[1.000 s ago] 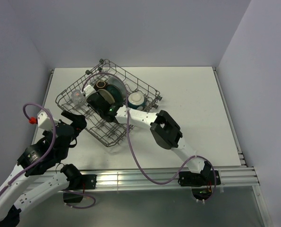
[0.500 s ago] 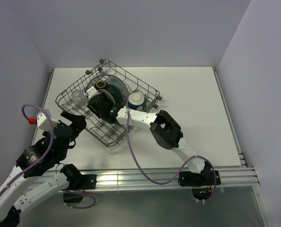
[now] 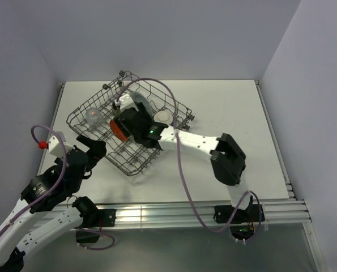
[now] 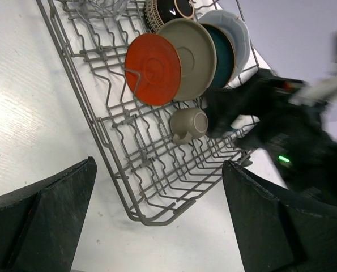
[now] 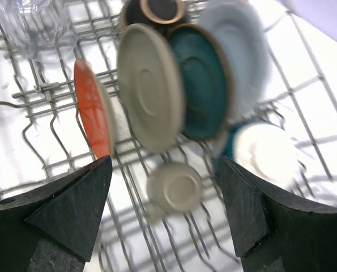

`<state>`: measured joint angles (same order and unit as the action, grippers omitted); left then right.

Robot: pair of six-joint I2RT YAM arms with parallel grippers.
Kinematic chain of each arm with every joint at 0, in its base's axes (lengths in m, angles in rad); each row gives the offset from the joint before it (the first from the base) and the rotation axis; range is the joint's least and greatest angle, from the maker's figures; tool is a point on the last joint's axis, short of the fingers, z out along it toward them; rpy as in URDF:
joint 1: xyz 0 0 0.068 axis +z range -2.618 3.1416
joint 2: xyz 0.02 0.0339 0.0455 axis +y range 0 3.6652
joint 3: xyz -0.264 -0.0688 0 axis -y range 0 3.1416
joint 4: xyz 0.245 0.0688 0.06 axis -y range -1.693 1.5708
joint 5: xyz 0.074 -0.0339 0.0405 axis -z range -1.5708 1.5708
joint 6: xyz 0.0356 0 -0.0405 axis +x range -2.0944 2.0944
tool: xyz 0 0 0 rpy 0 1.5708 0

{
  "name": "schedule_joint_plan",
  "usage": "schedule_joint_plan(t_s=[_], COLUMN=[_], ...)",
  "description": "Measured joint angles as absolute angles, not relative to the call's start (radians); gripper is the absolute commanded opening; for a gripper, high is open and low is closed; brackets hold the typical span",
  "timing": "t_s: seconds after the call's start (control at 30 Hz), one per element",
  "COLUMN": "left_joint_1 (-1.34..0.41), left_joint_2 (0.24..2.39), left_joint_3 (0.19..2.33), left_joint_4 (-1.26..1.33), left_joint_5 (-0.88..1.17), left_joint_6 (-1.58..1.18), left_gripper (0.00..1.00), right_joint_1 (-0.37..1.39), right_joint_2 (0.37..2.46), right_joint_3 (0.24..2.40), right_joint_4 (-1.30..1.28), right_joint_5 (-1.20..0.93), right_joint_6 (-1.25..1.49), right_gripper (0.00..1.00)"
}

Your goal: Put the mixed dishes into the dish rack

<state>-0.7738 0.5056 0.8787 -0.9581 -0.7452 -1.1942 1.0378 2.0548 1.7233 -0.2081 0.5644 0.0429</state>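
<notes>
Red-orange saucer [image 4: 153, 69] stands upright in the dish rack [image 4: 151, 153], just beside a beige plate [image 4: 193, 51]. Left pincer [image 4: 160, 164] and right pincer [image 5: 165, 164] both gape wide.

Rack [image 4: 157, 161] is bare grey metal wire, orange saucer [image 4: 153, 69] looks matt, teal dish [image 5: 205, 93] glossy, glass [image 5: 29, 22] clear and shiny, worktop [image 4: 21, 113] matt white with faint grain.

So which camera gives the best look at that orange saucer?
The left wrist view: the orange saucer faces it, sharp and whole. The right wrist view shows the saucer edge-on and blurred; the top view catches only part of it.
</notes>
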Motion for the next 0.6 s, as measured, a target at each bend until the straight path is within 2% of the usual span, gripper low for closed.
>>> schedule_joint_plan(t_s=[0.2, 0.6], left_joint_1=[-0.774, -0.773], left_joint_2=[0.505, 0.525], left_joint_3=[0.841, 0.653], left_joint_4=[-0.925, -0.755], left_joint_5=[-0.692, -0.484], left_joint_6=[-1.195, -1.224], left_gripper=[0.99, 0.99], right_joint_1=[1.037, 1.037], right_joint_2=[1.761, 1.25], right_joint_3=[1.476, 0.761], right_joint_4=[-0.213, -0.191], right_joint_5=[0.603, 0.542], right_joint_6=[0.151, 0.404], right_gripper=[0.85, 0.85])
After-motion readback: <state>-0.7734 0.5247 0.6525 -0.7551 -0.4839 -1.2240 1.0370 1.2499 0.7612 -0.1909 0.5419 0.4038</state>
